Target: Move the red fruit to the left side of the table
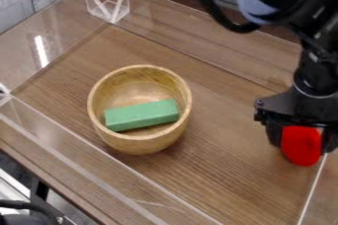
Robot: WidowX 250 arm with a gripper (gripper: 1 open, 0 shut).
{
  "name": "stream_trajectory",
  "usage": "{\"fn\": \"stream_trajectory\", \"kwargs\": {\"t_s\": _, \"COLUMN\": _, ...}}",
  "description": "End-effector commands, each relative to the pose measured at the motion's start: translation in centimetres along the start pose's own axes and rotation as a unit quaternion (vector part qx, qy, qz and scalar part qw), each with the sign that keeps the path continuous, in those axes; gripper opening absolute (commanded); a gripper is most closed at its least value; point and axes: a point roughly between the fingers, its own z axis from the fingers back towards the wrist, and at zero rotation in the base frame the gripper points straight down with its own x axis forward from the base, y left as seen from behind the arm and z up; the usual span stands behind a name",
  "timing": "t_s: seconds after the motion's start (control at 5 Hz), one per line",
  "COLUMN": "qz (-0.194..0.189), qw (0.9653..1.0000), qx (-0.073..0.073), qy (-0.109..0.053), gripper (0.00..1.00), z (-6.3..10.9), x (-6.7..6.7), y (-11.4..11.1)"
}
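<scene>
The red fruit [302, 145] sits at the right edge of the table [224, 81], close to the clear wall there. Its upper part is hidden behind the gripper [295, 123], so the green cap is not visible, and its long axis and heading cannot be read with confidence; the visible red body appears roughly upright. The gripper points steeply downward directly over the fruit, its black fingers [268, 123] spread wide to either side of the fruit's top. Whether the fingers touch the fruit cannot be settled from this angle; they are not clamped on it.

Near the table's centre stands a wooden bowl [117, 79], upright, well apart from the fruit. Inside it lies one green block [142, 115], flat on the bowl's floor, its long axis running left to right with a slight rise to the right.
</scene>
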Motion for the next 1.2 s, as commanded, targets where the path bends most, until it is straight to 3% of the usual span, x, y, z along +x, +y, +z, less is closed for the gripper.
{"fn": "stream_trajectory", "kwargs": {"t_s": 0.0, "qz": -0.013, "qw": 0.9994, "qx": -0.020, "qy": -0.025, "gripper": 1.00, "z": 1.5, "x": 0.7, "y": -0.1}}
{"fn": "stream_trajectory", "kwargs": {"t_s": 0.4, "qz": 0.046, "qw": 0.9978, "qx": 0.002, "qy": -0.048, "gripper": 1.00, "z": 0.7, "x": 2.1, "y": -0.6}}
{"fn": "stream_trajectory", "kwargs": {"t_s": 1.0, "qz": 0.084, "qw": 0.9941, "qx": 0.023, "qy": -0.065, "gripper": 1.00, "z": -0.2, "x": 3.2, "y": -1.4}}
